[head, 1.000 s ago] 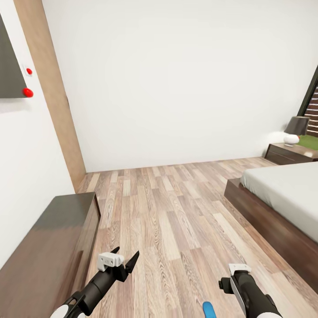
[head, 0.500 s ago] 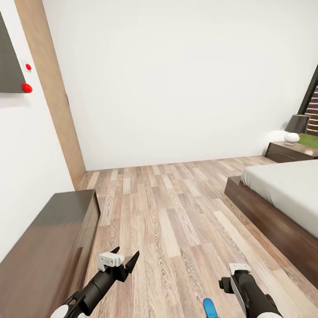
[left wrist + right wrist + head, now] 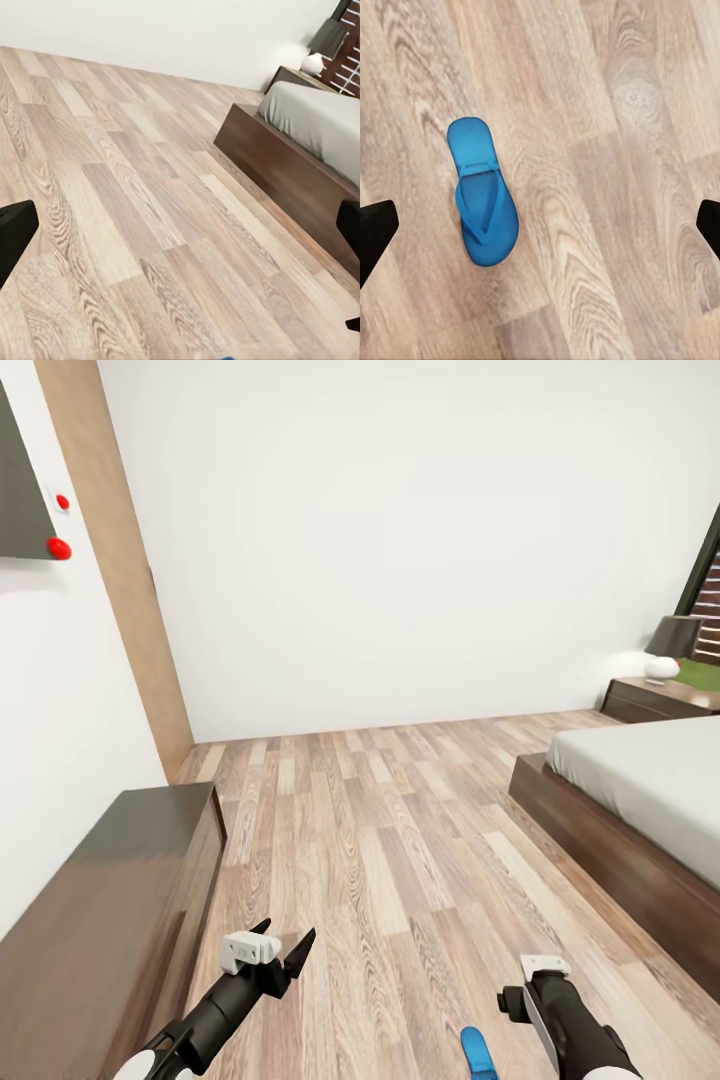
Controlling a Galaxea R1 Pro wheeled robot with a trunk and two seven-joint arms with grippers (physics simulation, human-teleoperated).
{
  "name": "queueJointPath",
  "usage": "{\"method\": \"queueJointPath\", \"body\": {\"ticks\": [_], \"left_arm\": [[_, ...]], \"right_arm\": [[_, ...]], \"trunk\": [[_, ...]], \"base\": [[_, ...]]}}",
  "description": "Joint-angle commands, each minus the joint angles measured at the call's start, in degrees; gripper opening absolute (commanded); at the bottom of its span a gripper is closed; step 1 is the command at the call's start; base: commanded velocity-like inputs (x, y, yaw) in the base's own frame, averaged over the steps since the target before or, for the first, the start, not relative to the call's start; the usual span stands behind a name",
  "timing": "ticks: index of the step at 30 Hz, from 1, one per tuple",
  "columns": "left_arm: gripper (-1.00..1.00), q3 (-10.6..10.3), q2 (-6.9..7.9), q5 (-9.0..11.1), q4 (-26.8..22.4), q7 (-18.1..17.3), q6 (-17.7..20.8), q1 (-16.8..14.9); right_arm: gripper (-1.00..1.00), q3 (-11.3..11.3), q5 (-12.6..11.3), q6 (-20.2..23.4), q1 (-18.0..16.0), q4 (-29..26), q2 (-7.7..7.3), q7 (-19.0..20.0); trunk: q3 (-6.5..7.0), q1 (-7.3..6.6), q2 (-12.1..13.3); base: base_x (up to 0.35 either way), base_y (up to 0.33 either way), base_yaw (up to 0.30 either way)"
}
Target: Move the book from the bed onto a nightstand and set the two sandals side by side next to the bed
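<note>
I see blue sandal (image 3: 481,193) flat on floor (image 3: 380,860), directly under my right claw (image 3: 540,225), nearer than left claw (image 3: 270,952); both gape empty; sandal's long axis crosswise to finger line

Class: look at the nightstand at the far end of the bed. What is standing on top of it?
On the nightstand stands a lamp with a dark shade and round white base; beside it is something green, too cut off by the picture's edge to identify. No book lies on the visible part.
</note>
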Motion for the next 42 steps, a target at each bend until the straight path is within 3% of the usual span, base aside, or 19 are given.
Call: {"method": "queueJointPath", "body": {"ticks": [1, 16, 26, 29, 32, 34, 42], "left_arm": [[1.00, 0.1, -0.02, 0.6, -0.1, -0.2, 0.5, 0.0], [1.00, 0.1, -0.02, 0.6, -0.1, -0.2, 0.6, 0.0], [1.00, 0.1, -0.02, 0.6, -0.1, -0.2, 0.6, 0.0], [1.00, 0.1, -0.02, 0.6, -0.1, -0.2, 0.6, 0.0], [1.00, 0.1, -0.02, 0.6, -0.1, -0.2, 0.5, 0.0], [1.00, 0.1, -0.02, 0.6, -0.1, -0.2, 0.6, 0.0], [1.00, 0.1, -0.02, 0.6, -0.1, -0.2, 0.6, 0.0]], "right_arm": [[1.00, 0.0, 0.0, 0.2, 0.0, -0.1, -0.03, 0.0], [1.00, 0.0, 0.0, 0.1, 0.0, -0.3, -0.03, -0.3], [1.00, 0.3, -0.1, 0.4, 0.0, -4.2, -0.07, 0.7], [1.00, 1.9, -0.2, 0.4, 0.0, -4.3, -0.09, 4.6], [1.00, 4.9, -0.1, 0.6, 0.0, -4.4, -0.10, 10.2], [1.00, 9.2, -0.1, 0.8, 0.0, -4.4, -0.10, 15.3], [1.00, 10.7, -0.1, 0.9, 0.0, -4.3, -0.10, 16.5]], "trunk": [[-0.23, 0.22, -0.4], [-2.92, 3.51, -6.5], [-4.72, 5.71, -10.5], [-5.26, 6.37, -11.7], [-5.79, 7.03, -12.9], [-6.15, 7.47, -13.7], [-7.59, 9.23, -16.9]], "base": [[0.000, 0.000, 0.000], [0.000, 0.000, 0.000], [0.000, 0.000, 0.000], [0.000, 0.000, 0.000], [0.000, 0.000, 0.000], [0.000, 0.000, 0.000], [0.000, 0.000, 0.000]]}}
